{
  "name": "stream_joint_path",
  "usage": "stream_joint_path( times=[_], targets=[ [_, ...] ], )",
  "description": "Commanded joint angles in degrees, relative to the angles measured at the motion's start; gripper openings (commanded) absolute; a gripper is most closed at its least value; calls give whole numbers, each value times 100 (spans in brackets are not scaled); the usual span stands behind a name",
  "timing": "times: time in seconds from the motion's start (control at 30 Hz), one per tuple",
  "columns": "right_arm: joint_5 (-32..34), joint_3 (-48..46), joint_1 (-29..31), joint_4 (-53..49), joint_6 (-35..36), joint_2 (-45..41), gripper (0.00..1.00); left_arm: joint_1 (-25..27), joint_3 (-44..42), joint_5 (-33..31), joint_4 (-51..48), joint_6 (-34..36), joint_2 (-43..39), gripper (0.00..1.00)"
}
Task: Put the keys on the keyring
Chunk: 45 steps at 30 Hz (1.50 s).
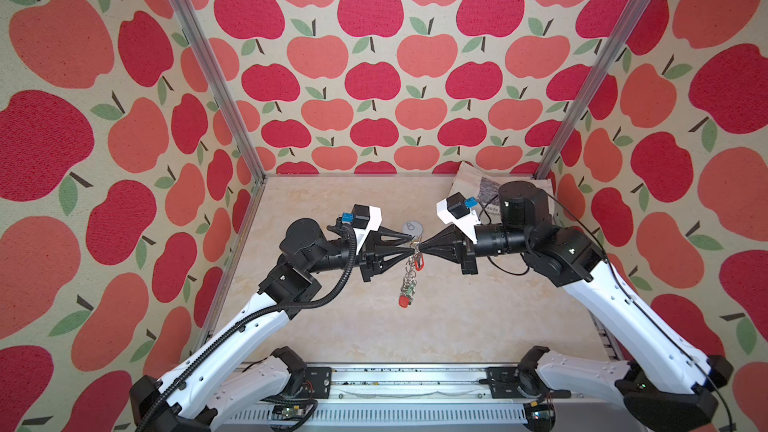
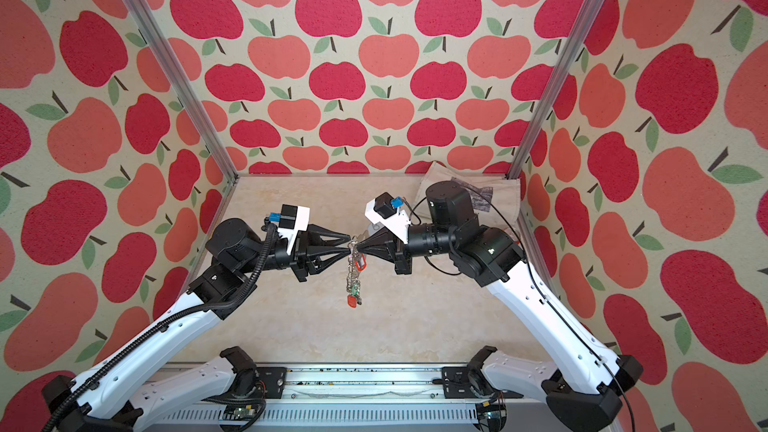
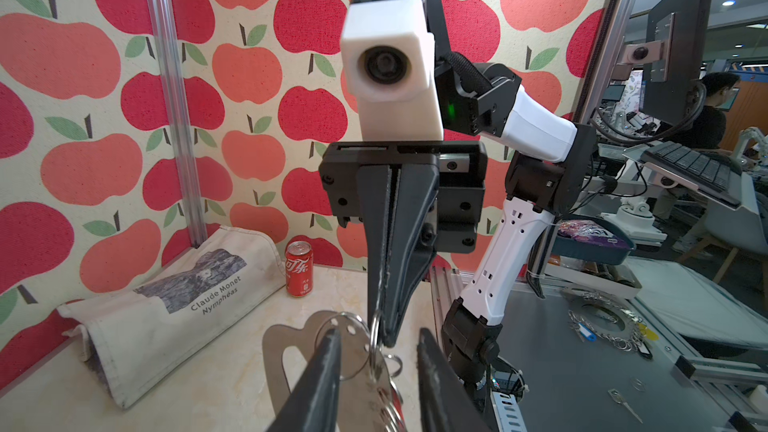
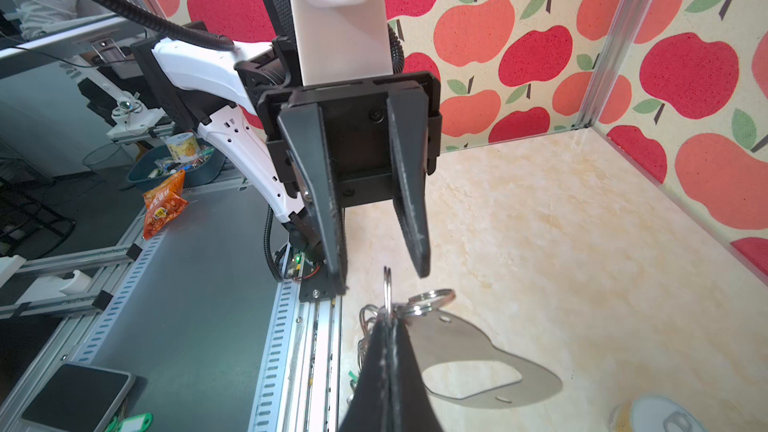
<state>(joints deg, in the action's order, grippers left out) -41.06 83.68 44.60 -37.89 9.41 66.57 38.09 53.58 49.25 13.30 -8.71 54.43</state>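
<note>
Right gripper (image 4: pixel 388 326) is clamped on a ring (image 4: pixel 387 288) of the keyring (image 4: pixel 465 347), which is held up over the desk's (image 1: pixel 332 326) middle. Left gripper (image 4: pixel 380 275) is partly open, with the ring set edge-on between its jaws. Keys (image 1: pixel 408 288) are dangled straight below.

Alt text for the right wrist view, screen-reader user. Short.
The right gripper, shut, pinches an upright metal ring next to the grey keyring plate. The left gripper faces it with jaws open, above a marbled tabletop with apple-print walls.
</note>
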Motion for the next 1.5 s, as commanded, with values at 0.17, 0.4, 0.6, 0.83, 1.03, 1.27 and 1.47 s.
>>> stream_joint_path(
  times=[0.17, 0.4, 0.6, 0.83, 1.03, 1.27, 1.47],
  targets=[
    [400, 846, 96, -1839, 891, 361, 0, -7, 684, 135, -1273, 514, -29, 48],
    [576, 1228, 286, -2274, 1131, 625, 0, 95, 1054, 499, -1764, 684, 442, 41],
    [600, 1283, 331, -2302, 1160, 652, 0, 232, 1179, 383, -2212, 943, 542, 35],
    [577, 1329, 356, -2306, 1172, 668, 0, 364, 1311, 287, -2537, 1123, 658, 31],
    [608, 1318, 365, -2306, 1181, 638, 0, 401, 1339, 145, -2732, 1224, 691, 30],
    [564, 1284, 387, -2286, 1196, 603, 0, 411, 1296, -61, -2719, 1208, 661, 35],
    [555, 1283, 400, -2284, 1207, 576, 0, 424, 1297, -120, -2808, 1240, 700, 32]
  ],
)
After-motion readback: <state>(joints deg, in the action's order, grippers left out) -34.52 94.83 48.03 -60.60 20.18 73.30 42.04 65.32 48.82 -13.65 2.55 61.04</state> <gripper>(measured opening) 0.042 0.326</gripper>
